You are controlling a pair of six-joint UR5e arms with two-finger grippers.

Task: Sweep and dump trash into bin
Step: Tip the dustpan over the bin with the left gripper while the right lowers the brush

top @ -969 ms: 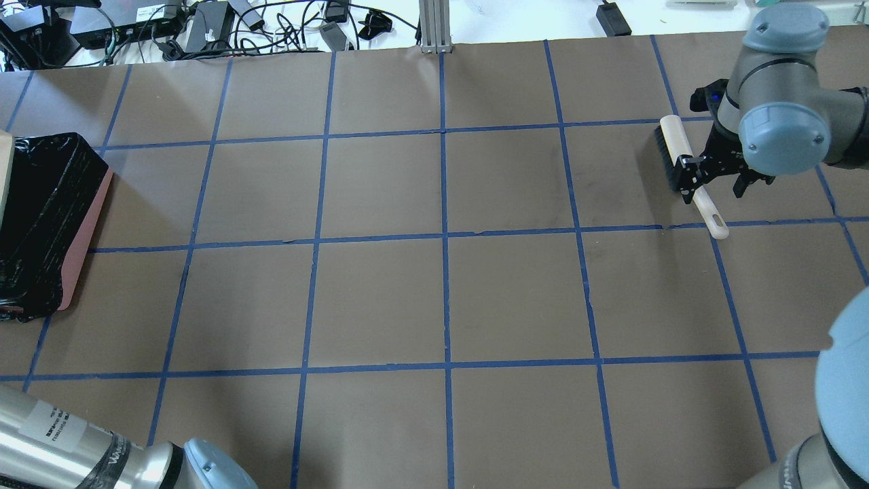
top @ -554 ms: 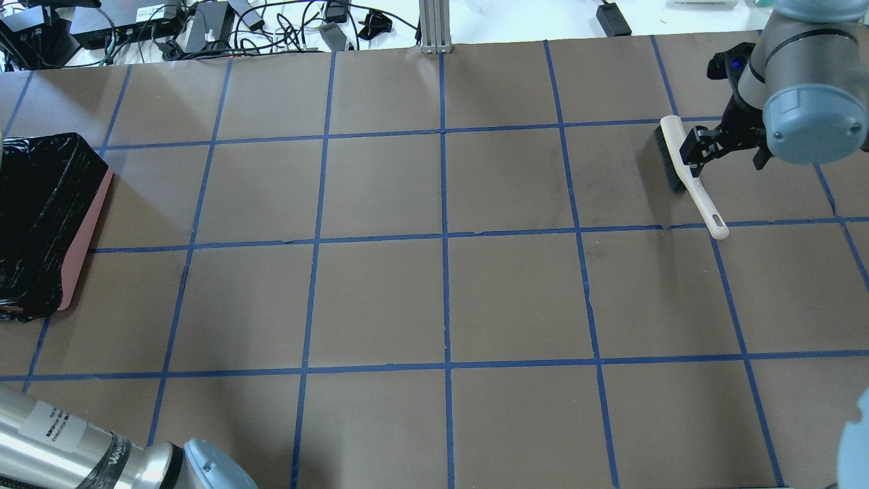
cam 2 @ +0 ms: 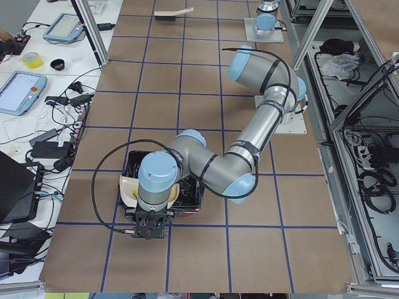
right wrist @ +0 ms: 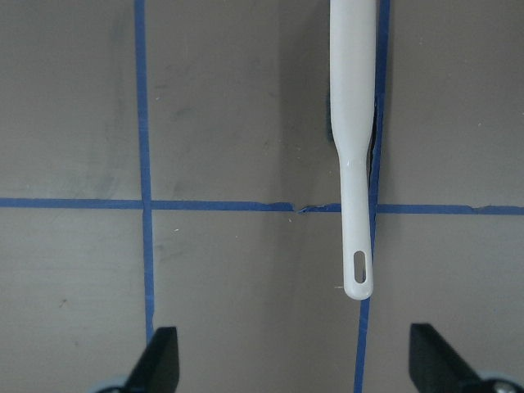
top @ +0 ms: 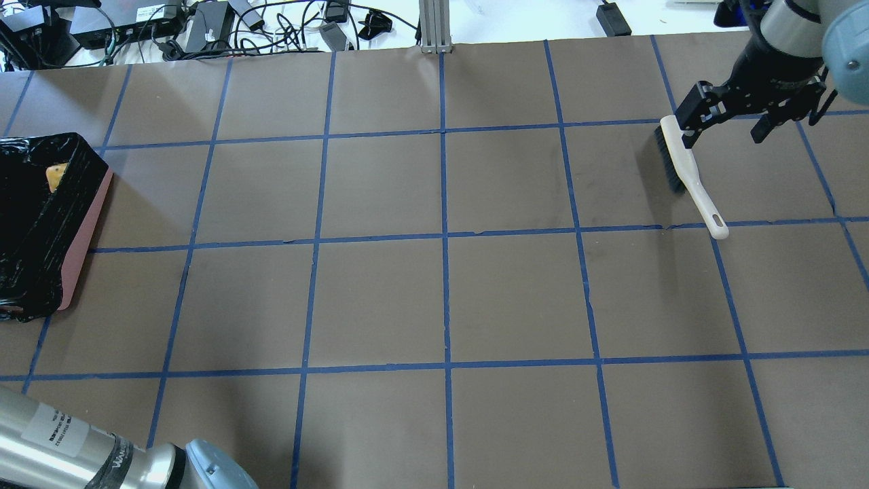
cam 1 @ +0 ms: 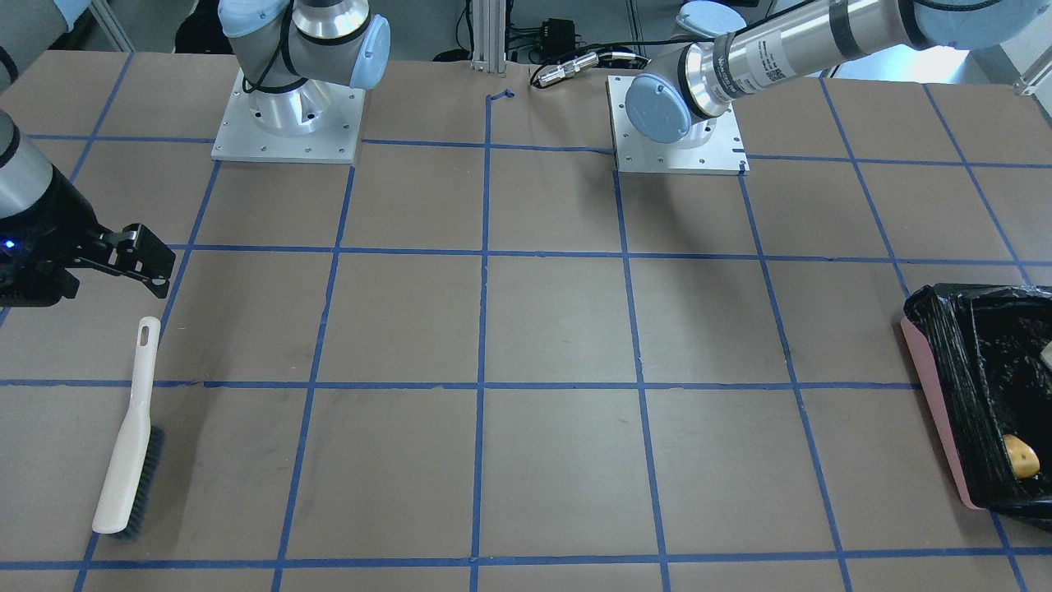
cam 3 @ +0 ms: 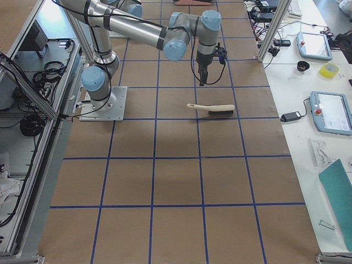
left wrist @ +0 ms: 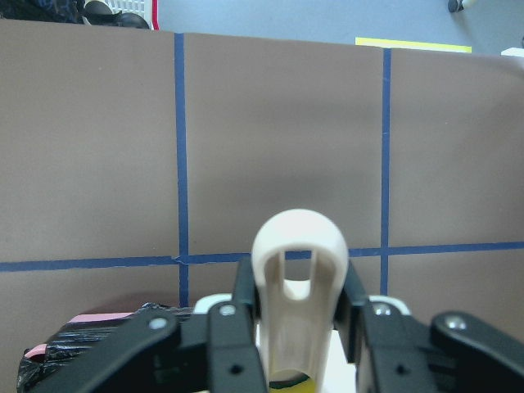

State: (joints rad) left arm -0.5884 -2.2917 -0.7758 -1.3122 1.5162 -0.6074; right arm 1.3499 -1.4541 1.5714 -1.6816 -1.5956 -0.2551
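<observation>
A: The left tool (left wrist: 299,295) is closed tight on the handle of the dustpan (cam 2: 129,189), over the bin (top: 85,238). How to dump well?
B: Keep the pan mouth above the black bag and tilt it steeply but slowly. Some trash (cam 1: 1019,457), a brown lump, lies inside already.
A: And the right tool (top: 728,122)?
B: Wide open, empty, above the brush (cam 1: 123,460) on the worktop (top: 441,305).

Silver arm tubes (cam 1: 781,49), blue joint caps (cam 1: 657,108), black right hand (top: 725,129), black cable (cam 2: 95,187), white label (top: 58,431)
</observation>
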